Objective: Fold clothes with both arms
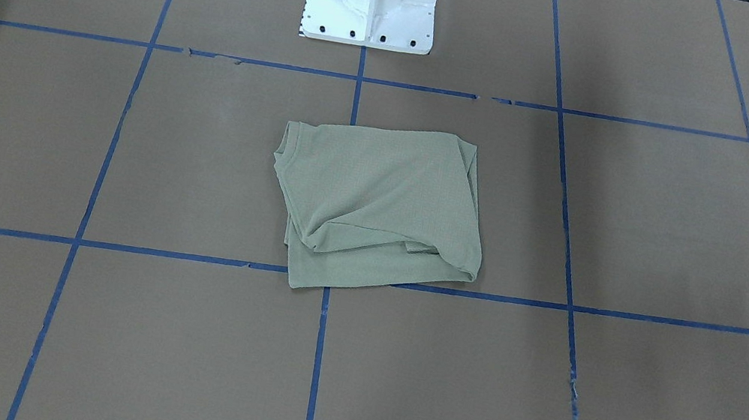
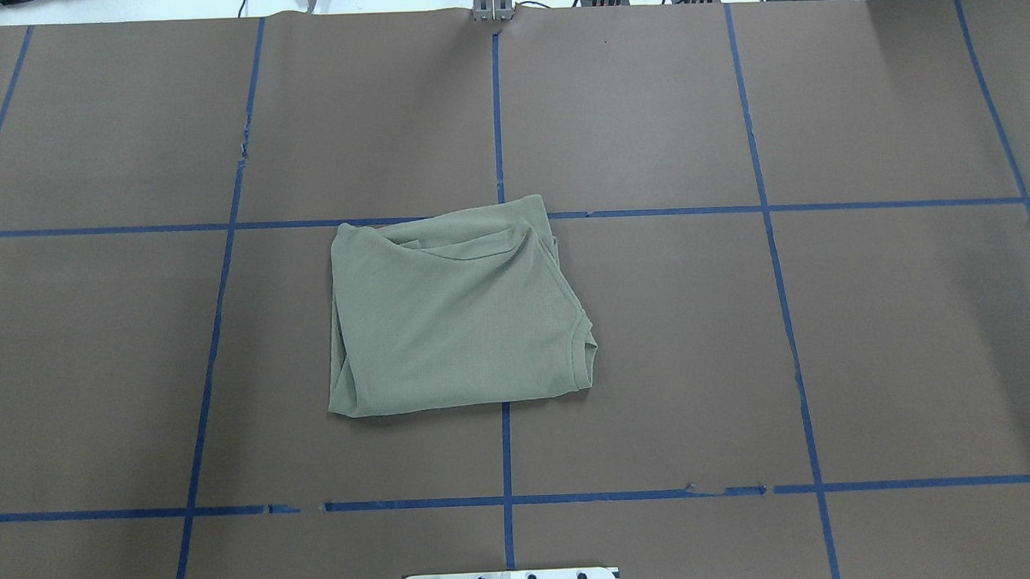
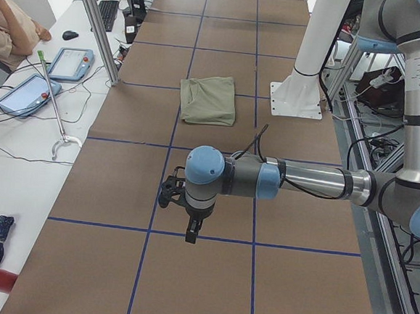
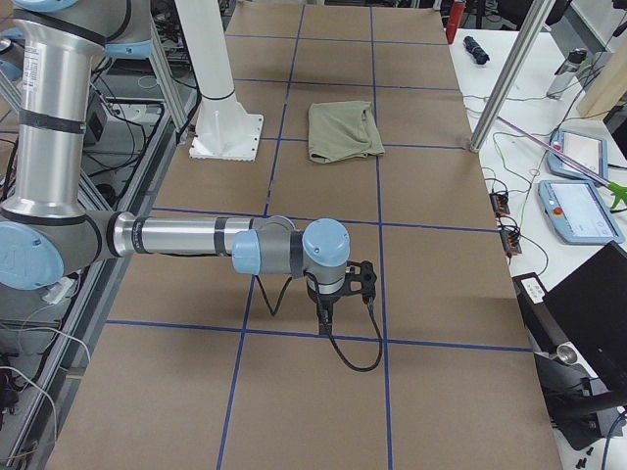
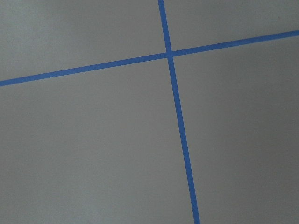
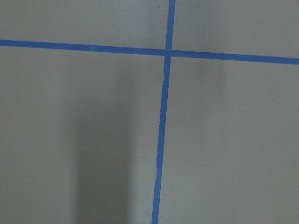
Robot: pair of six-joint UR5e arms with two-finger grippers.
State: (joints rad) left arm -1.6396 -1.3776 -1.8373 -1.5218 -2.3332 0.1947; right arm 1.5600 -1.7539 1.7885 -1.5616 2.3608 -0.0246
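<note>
Both the left gripper (image 3: 191, 232) and the right gripper (image 4: 326, 318) are pointing down over the brown table (image 2: 824, 313), the first hovering toward its left end, the second toward its right; whether their jaws are apart or together cannot be told. Well apart from both, the sage-green shirt (image 2: 452, 313) is lying folded in a rough square mid-table, near the white pedestal base (image 1: 371, 4), collar facing right.

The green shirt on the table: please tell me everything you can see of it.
The green shirt is a sage-coloured fine knit, folded into a rough rectangle, wrinkled along its far edge. Its round collar shows on the robot's right side. It lies flat on the brown table, over a blue tape line. Nothing else touches it.
</note>
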